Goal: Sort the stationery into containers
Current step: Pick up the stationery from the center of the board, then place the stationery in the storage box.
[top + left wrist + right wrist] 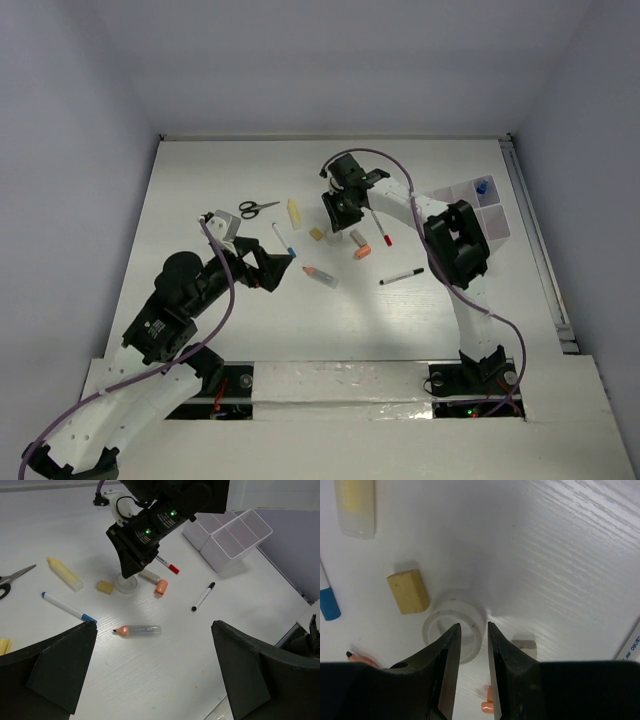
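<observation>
My right gripper (474, 627) straddles the wall of the white tape roll (470, 609), one finger inside the ring and one outside, closing on it; the roll rests on the table (126, 583). Beside it lie a yellow eraser block (408, 591), a grey block (524, 644) and the orange cap (161, 586). My left gripper (155, 670) is open and empty above the table, near the orange-tipped crayon (136, 630). The blue-tipped pen (67, 608), cream stick (64, 573), scissors (258, 209), red-capped pen (167, 566) and black marker (203, 597) lie scattered.
The white organizer box (478, 205) stands at the far right of the table with a small blue item (483, 186) in one compartment. The right arm (450, 240) stretches over the table between the box and the items.
</observation>
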Tool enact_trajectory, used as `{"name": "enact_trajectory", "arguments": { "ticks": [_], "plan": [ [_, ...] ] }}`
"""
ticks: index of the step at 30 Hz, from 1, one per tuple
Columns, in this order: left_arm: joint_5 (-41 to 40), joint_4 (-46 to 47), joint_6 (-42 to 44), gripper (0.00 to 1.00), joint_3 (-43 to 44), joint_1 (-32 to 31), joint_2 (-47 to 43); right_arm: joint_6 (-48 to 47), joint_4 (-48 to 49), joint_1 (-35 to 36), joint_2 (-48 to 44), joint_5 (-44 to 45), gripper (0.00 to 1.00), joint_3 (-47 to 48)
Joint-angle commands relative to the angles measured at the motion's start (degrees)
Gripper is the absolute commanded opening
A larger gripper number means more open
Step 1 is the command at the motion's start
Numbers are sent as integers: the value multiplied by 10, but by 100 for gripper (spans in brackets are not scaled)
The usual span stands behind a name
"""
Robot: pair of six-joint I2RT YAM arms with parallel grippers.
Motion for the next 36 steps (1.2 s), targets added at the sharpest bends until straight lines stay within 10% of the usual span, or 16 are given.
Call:
{"name": "enact_trajectory", "arguments": {
  "ticks": [1,8,21,36],
  "plan": [
    [2,20,7,99,9,3,1,-8,20,5,19,30,33,30],
    [6,22,8,99,8,3,-3,12,51,5,30,34,0,52],
    [14,26,8,99,7,3,-49,15,60,-115,-235,457,0,-80],
    [9,23,8,99,7,-28,-65,43,19,-264,-269,412,0,-140]
  ]
}}
